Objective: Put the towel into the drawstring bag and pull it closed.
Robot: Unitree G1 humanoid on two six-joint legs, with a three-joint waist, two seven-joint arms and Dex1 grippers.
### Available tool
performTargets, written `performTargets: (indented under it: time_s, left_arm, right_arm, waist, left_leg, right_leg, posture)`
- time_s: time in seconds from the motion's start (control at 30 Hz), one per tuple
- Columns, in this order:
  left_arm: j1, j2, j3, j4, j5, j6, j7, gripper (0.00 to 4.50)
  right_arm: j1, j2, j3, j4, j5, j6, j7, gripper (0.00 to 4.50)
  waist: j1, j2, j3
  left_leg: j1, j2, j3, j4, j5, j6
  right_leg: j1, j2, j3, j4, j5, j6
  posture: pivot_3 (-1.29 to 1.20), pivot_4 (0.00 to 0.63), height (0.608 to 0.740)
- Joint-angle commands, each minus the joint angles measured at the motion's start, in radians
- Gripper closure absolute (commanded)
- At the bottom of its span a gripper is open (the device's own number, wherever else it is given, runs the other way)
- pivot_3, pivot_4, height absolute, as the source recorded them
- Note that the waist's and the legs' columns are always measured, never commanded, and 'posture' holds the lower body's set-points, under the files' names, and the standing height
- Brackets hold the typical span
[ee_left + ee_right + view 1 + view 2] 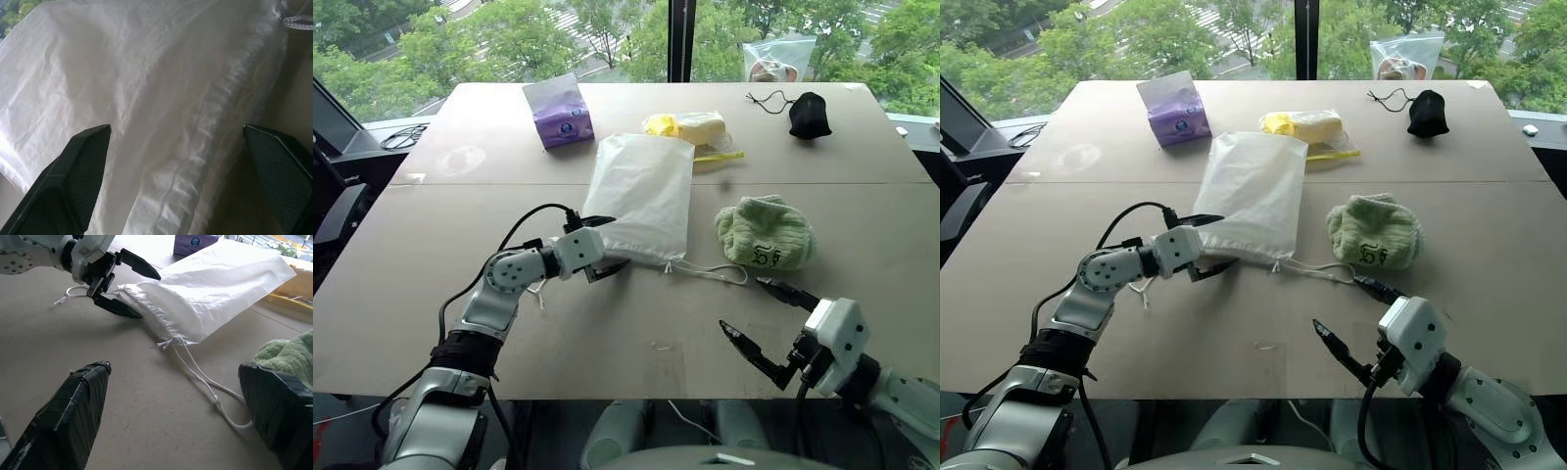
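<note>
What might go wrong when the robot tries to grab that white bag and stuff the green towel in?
1. The drawstring bag lies flat, so the left gripper's open fingers, at its gathered mouth corner, may pinch both layers together and keep it shut.
2. The towel is bunched and bulky beside the bag's mouth, so it may jam there.
3. A loose cord trails toward the right gripper and could snag.
</note>
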Motion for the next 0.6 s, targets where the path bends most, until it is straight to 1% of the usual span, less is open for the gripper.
performTargets:
  time_s: [0.03, 0.13, 0.3, 0.37, 0.47, 0.6]
  left_arm:
    - [-0.065, -0.008, -0.002, 0.039, 0.049, -0.007, 0.044, 0.03]
    - [-0.121, -0.028, -0.009, 0.095, 0.068, -0.020, 0.061, 0.03]
    - [-0.160, -0.051, 0.005, 0.157, 0.034, -0.020, 0.033, 0.03]
    - [-0.172, -0.057, 0.020, 0.187, 0.013, 0.008, 0.021, 0.03]
    - [-0.202, -0.051, 0.005, 0.259, 0.060, -0.048, 0.056, 0.03]
    - [-0.255, -0.058, -0.038, 0.355, 0.177, -0.177, 0.180, 0.03]
  right_arm:
    - [-0.010, -0.003, -0.011, -0.044, 0.006, 0.007, -0.014, 0.04]
    - [-0.001, 0.003, -0.006, -0.055, -0.003, 0.014, -0.028, 0.04]
    - [0.024, 0.012, 0.009, -0.072, -0.017, 0.012, -0.049, 0.04]
    - [0.036, 0.014, 0.016, -0.073, -0.027, 0.005, -0.052, 0.04]
    - [0.034, 0.017, 0.025, -0.067, -0.037, -0.001, -0.056, 0.04]
    - [0.014, 0.023, 0.032, -0.056, -0.053, 0.005, -0.069, 0.04]
  waist:
    - [0.001, 0.000, 0.000]
    - [0.003, 0.000, 0.000]
    - [-0.004, -0.001, 0.000]
    - [-0.008, -0.001, 0.000]
    - [-0.008, -0.001, 0.000]
    - [-0.007, -0.001, 0.000]
  left_leg:
    - [0.000, 0.000, 0.000, 0.000, 0.000, 0.000]
    - [0.000, 0.000, -0.001, 0.001, 0.000, 0.000]
    - [0.000, -0.001, -0.001, 0.002, 0.000, 0.000]
    - [0.000, -0.001, -0.001, 0.002, 0.000, 0.000]
    - [0.000, -0.001, -0.001, 0.002, 0.000, 0.000]
    - [0.000, -0.001, -0.002, 0.003, 0.000, 0.000]
  right_leg:
    - [0.000, 0.000, 0.000, 0.000, 0.000, 0.000]
    - [0.000, 0.000, -0.001, 0.001, 0.000, 0.000]
    - [0.000, 0.000, -0.003, 0.001, 0.000, 0.000]
    - [0.000, 0.000, -0.003, 0.001, 0.000, 0.000]
    - [0.000, 0.000, -0.003, 0.001, 0.000, 0.000]
    - [0.000, 0.000, -0.003, 0.002, 0.000, 0.001]
  posture:
    - [0.00, 0.150, 0.740]
    - [0.00, 0.150, 0.740]
    - [0.00, 0.150, 0.740]
    - [0.00, 0.150, 0.740]
    - [0.00, 0.150, 0.740]
    - [0.00, 0.150, 0.740]
